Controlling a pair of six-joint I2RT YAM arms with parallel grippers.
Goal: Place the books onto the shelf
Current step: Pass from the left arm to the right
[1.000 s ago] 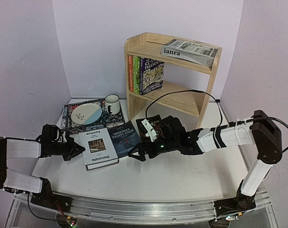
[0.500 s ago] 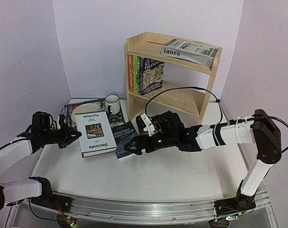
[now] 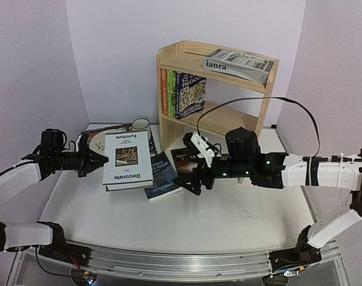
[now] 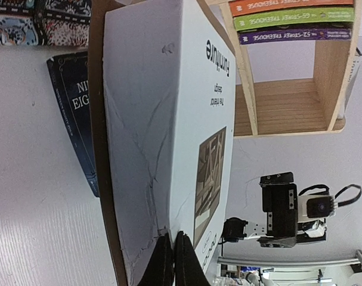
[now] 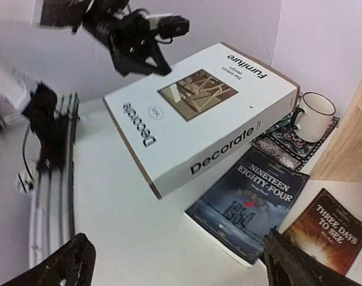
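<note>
- White thick book (image 3: 128, 161) hung pinched by one edge in the left gripper (image 3: 101, 159), clear of the table.
- Right gripper (image 3: 189, 183) gaped wide, empty, blue book (image 3: 164, 180) just ahead of it.
- Pine shelf (image 3: 228, 122) stood beyond both; the heavy book might sag, twist or slip from so slim a grip.

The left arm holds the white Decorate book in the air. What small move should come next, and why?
Probably carry the Decorate book a little toward the shelf. The left gripper is shut on its edge, it hangs clear of the table, and the lower tier has free room right of the upright paperbacks.
</note>
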